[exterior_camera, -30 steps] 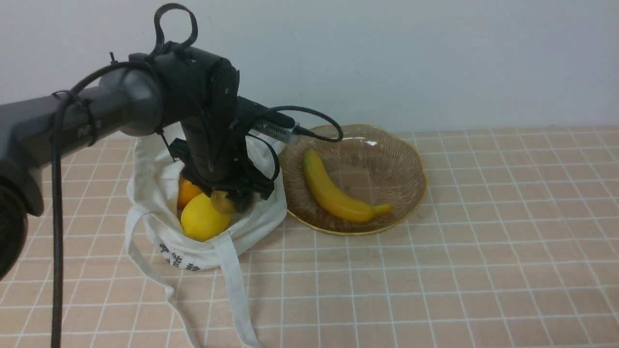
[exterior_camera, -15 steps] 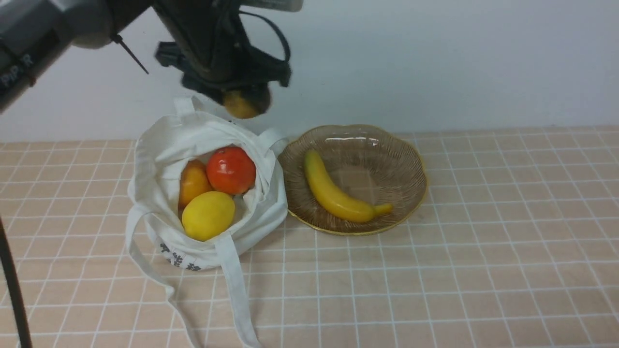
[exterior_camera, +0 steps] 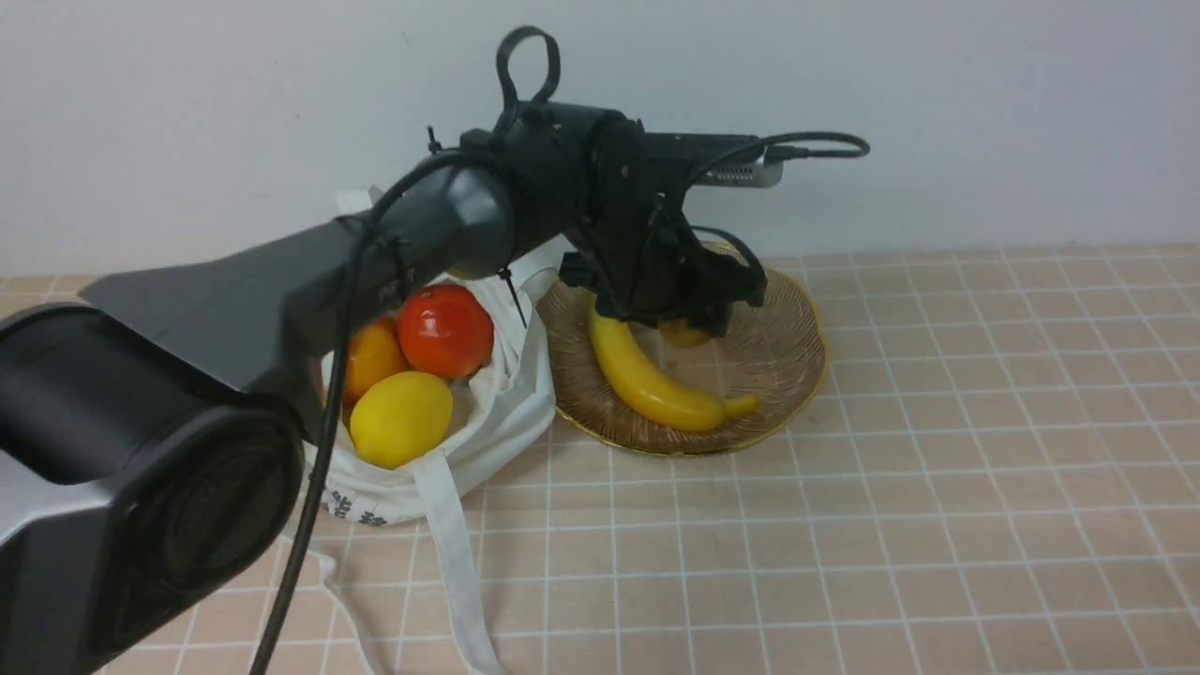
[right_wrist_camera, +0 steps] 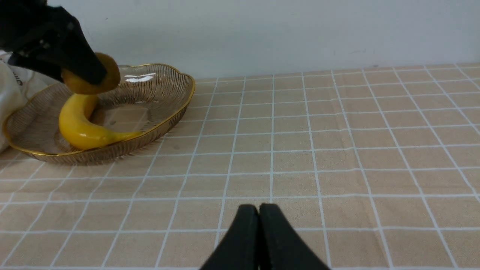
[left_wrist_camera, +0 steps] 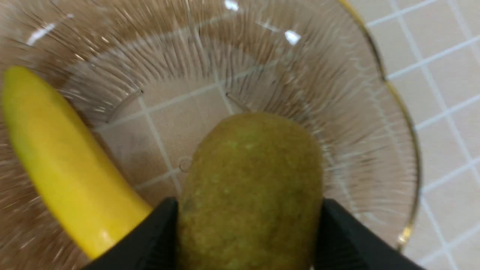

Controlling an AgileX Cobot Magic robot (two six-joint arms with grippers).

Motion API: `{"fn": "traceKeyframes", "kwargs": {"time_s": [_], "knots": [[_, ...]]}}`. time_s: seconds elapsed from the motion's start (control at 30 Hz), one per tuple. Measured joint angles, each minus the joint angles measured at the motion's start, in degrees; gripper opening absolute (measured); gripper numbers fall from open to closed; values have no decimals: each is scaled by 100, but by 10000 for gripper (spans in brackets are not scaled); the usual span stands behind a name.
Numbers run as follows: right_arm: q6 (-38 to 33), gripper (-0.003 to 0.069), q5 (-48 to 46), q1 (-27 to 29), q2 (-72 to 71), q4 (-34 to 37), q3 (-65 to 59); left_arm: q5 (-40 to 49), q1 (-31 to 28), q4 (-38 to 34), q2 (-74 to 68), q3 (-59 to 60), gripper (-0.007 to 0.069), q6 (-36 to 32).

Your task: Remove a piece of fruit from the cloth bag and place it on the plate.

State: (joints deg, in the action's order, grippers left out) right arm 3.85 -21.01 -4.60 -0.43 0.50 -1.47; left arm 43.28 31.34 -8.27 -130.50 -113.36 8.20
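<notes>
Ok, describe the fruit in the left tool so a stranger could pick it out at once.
Find the amber glass plate beside the white cloth bag. Over it, the left tool grips a small oval kiwi, close to the long yellow banana lying in the plate. Its dull, fuzzy olive-brown skin sets it apart from that smooth bright banana.

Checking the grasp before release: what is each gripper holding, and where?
The left gripper pinches the kiwi across its sides; the right gripper, shut, holds nothing.
</notes>
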Motion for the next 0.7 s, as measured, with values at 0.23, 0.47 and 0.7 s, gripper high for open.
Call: {"fn": "traceKeyframes", "kwargs": {"time_s": [0.23,0.47,0.7], "knots": [[0,-13,0,0,0,0,0,-277,0,0,-69,0,592,0],[0,-13,0,0,0,0,0,22,0,63,90,0,551,-121],[0,-13,0,0,0,0,0,1884,11,1178,1238,-444,120,-481]]}}
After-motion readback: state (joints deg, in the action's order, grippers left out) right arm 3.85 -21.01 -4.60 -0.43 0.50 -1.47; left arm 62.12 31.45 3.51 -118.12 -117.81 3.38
